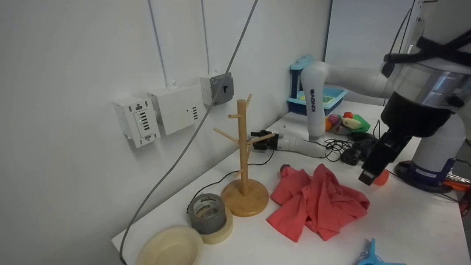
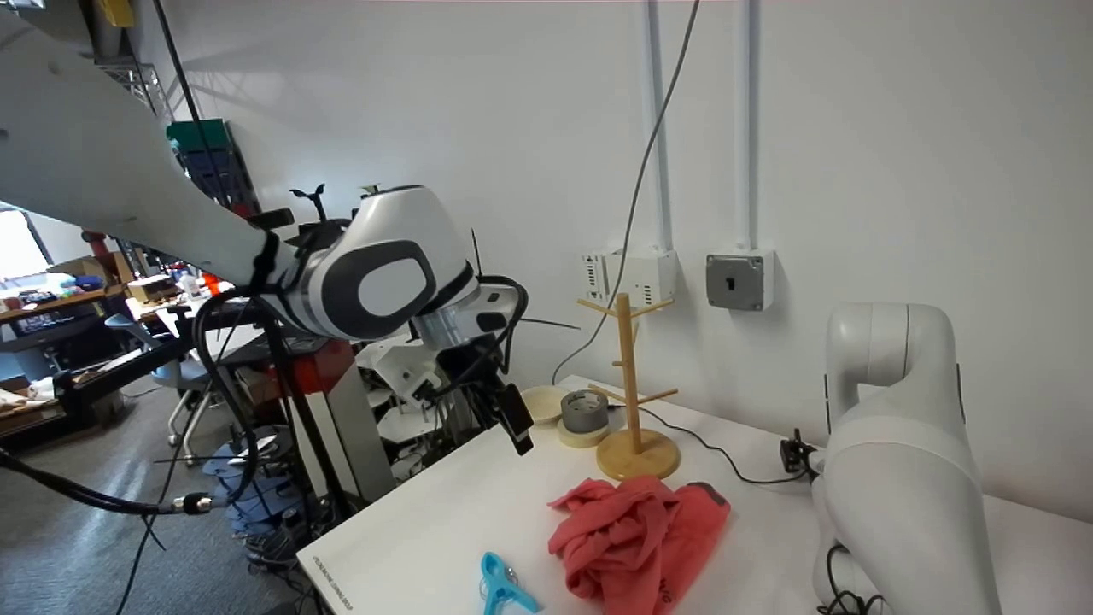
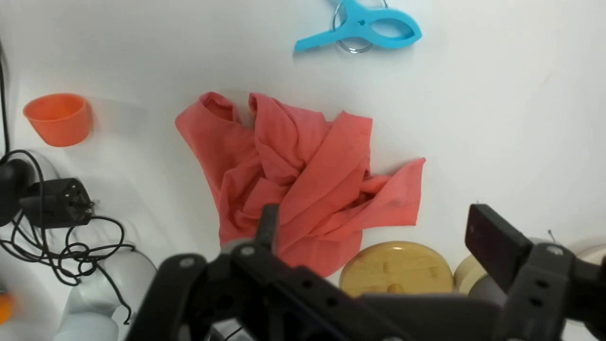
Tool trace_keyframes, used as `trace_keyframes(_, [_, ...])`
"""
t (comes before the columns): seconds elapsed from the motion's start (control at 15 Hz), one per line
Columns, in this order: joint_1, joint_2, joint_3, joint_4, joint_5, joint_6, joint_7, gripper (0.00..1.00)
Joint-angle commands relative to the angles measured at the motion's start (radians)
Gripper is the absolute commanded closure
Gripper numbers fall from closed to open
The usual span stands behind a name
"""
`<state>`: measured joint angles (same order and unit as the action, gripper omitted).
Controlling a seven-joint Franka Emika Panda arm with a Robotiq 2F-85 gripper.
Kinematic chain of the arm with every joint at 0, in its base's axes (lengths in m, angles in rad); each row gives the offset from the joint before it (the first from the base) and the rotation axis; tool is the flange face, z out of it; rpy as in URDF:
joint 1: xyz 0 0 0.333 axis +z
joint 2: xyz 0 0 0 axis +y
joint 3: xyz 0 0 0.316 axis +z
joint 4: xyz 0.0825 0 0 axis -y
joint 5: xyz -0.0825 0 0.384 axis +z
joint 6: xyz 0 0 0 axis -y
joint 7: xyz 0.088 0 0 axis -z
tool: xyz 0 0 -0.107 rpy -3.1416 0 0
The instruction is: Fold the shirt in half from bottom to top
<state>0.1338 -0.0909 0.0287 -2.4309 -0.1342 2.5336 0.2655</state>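
Note:
The coral-red shirt (image 1: 320, 204) lies crumpled on the white table in both exterior views (image 2: 628, 542). In the wrist view the shirt (image 3: 307, 175) is bunched in folds, with one flap pointing right and a rolled corner at upper left. Its lower left part is hidden behind a gripper finger. My gripper (image 3: 374, 208) is open and empty, its fingers wide apart. It hangs above the table, apart from the shirt, and also shows in both exterior views (image 1: 367, 178) (image 2: 519, 437).
A wooden mug stand (image 1: 244, 198) stands close beside the shirt, with tape rolls (image 1: 208, 213) and a pale bowl (image 1: 171, 246) beyond. A blue clamp (image 3: 364, 28) and an orange cup (image 3: 59, 121) lie nearby. A Kinova arm (image 2: 897, 461) and black cables (image 3: 61, 246) are also on the table.

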Motion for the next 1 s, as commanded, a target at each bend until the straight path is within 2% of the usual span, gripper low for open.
trace_keyframes(0.0, [-0.028, -0.008, 0.028, -0.003, 0.006, -0.001, -0.004, 0.00])
trace_keyframes(0.93, [-0.025, 0.036, 0.029, 0.018, 0.003, -0.001, 0.000, 0.00])
